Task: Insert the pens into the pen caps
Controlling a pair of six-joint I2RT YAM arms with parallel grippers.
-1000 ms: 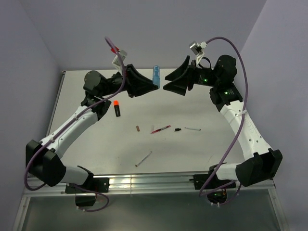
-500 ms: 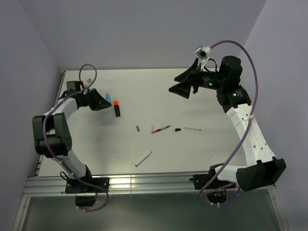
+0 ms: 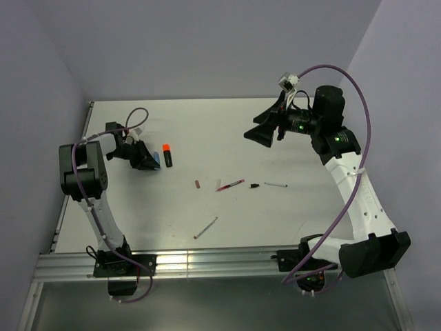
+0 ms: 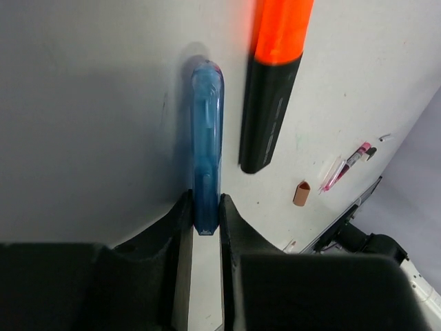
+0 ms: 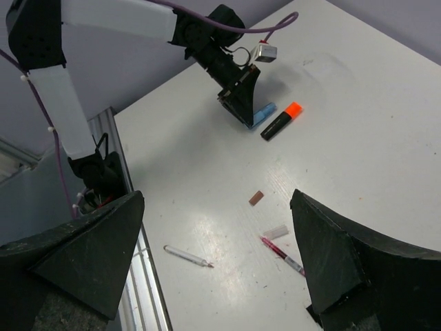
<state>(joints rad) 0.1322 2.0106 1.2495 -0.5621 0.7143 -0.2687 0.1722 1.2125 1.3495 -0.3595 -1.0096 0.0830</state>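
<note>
Far left on the table (image 3: 289,214), the light-blue marker (image 4: 207,158) is being clamped by its end in the left gripper (image 4: 205,224), just beside the black marker (image 4: 270,117), whose bumping is best being avoided; the right gripper (image 5: 217,234) is being held wide, empty.

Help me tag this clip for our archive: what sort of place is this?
Probably a robotics lab test cell: a white table boxed in by plain lavender walls, a left arm and right arm bolted to an aluminium rail, and only pens scattered about.
</note>
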